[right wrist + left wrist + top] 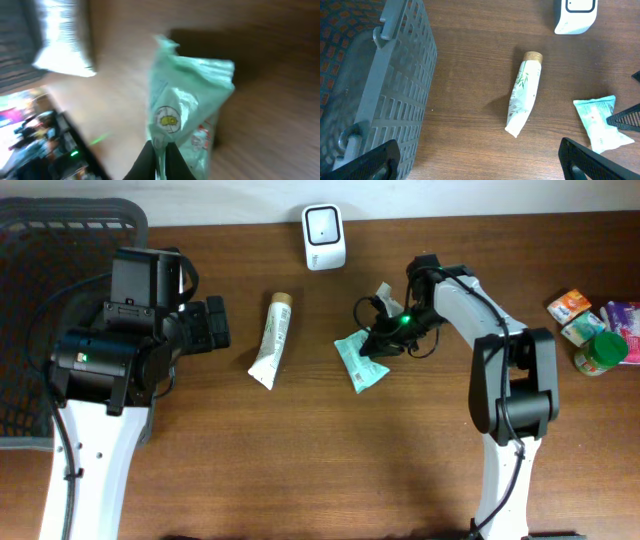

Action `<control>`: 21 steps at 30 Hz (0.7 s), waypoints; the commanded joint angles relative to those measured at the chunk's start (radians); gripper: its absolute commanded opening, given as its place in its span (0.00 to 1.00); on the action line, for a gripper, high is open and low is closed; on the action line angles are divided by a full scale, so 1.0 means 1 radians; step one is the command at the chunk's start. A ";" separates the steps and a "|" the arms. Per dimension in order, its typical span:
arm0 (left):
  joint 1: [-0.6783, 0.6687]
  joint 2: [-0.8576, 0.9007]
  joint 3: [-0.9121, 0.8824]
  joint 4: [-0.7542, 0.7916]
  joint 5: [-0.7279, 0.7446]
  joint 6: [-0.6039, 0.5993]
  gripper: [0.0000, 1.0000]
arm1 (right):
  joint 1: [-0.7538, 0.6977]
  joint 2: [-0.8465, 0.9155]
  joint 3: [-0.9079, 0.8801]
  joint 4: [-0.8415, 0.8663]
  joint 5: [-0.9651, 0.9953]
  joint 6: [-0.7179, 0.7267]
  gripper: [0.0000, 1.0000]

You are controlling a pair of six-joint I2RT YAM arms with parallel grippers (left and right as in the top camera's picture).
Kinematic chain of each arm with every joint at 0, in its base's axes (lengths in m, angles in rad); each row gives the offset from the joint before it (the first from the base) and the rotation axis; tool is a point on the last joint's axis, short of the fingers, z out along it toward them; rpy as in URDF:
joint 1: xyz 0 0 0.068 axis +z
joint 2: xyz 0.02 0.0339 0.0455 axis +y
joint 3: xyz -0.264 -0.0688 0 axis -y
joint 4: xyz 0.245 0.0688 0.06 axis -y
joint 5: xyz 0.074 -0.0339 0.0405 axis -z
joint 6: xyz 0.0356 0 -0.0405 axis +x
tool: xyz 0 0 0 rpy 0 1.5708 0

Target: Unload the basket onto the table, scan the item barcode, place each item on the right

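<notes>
My right gripper is shut on the edge of a pale green packet, which still rests near the table's middle. The wrist view is blurred; a yellow round logo shows on the packet, and no barcode can be seen. In the left wrist view the packet lies at the right edge. The white scanner stands at the back edge, apart from the packet. My left gripper hangs open and holds nothing, left of a white tube.
A dark mesh basket fills the far left. Several small packages and a green-lidded jar sit at the right edge. The white tube lies between the two arms.
</notes>
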 commanded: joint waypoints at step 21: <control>0.003 0.000 0.001 -0.002 -0.014 0.015 0.99 | 0.101 -0.116 -0.024 0.021 0.389 0.030 0.56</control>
